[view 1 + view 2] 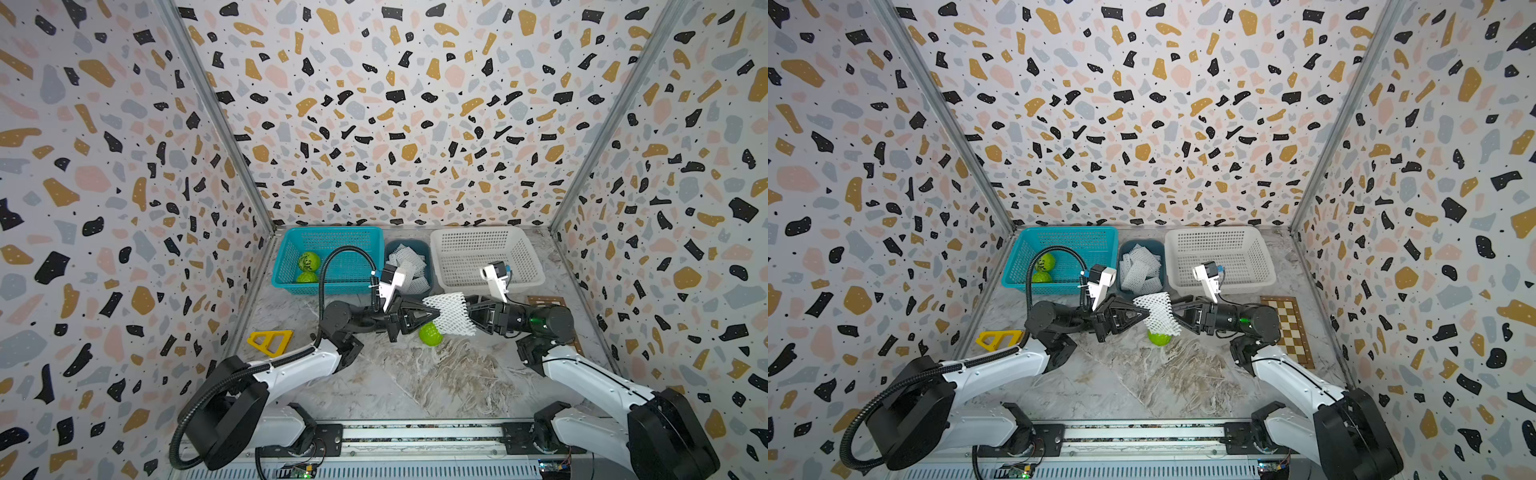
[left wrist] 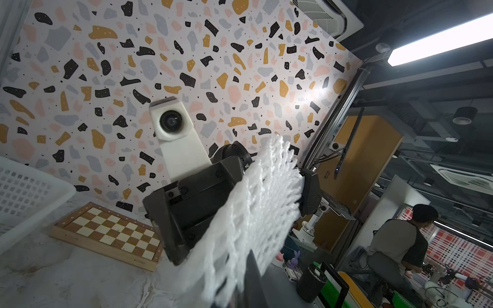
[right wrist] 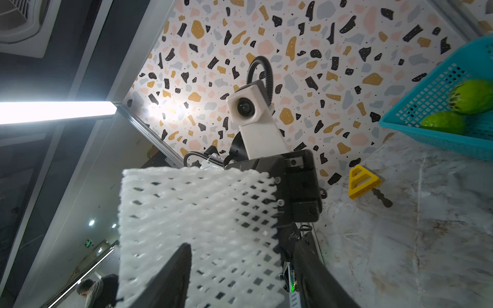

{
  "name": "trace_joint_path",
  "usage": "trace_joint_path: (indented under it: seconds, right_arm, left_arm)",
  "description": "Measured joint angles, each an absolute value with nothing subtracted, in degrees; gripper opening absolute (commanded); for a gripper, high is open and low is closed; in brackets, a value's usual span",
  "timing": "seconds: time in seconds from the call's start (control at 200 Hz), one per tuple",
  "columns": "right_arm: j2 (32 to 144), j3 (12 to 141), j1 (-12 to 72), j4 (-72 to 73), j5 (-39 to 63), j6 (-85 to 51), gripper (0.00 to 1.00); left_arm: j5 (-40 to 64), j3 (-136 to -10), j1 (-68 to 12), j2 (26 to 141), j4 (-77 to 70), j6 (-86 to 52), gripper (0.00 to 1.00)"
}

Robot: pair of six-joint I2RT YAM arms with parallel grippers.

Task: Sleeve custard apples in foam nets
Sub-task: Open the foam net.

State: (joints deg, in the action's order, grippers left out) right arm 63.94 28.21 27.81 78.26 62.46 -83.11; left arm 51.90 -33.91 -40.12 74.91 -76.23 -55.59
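Observation:
A white foam net (image 1: 451, 313) (image 1: 1156, 311) hangs stretched between both grippers above the table. My left gripper (image 1: 434, 312) (image 2: 248, 282) is shut on its left edge. My right gripper (image 1: 471, 316) (image 3: 240, 248) stands with its jaws spread apart, and the right end of the net (image 3: 200, 213) lies between its fingers. One green custard apple (image 1: 430, 336) (image 1: 1158, 338) sits on the table just below the net, partly hidden by it. Two more custard apples (image 1: 308, 262) (image 1: 306, 277) lie in the teal basket (image 1: 332, 230).
A dark blue bin (image 1: 428, 253) with several spare foam nets stands at the back middle. Right of it is a white perforated basket (image 1: 478, 230). A yellow triangular piece (image 1: 270, 341) lies at the left, and a chessboard (image 1: 1289, 328) lies under the right arm.

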Motion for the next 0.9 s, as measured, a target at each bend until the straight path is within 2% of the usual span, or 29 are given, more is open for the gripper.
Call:
trace_joint_path:
  seconds: [0.531,0.611,0.781,0.901]
  right_arm:
    - [63.96,31.62,32.69,74.48,65.14,-78.08,0.69]
    - [63.96,31.88,33.01,73.73,65.19,-77.45,0.66]
    - [63.96,31.92,33.08,73.65,65.36,-77.23,0.52]
    - [63.77,31.92,32.49,73.65,65.34,-77.14,0.48]
  left_arm:
    - [53.87,-35.53,-41.36,74.98,-76.69,-56.38,0.00]
    - [54.06,-35.53,-41.58,74.98,-76.69,-56.38,0.00]
    - [54.19,-35.53,-41.80,74.98,-76.73,-56.40,0.00]
    - [54.15,-35.51,-41.80,74.78,-76.75,-56.40,0.00]
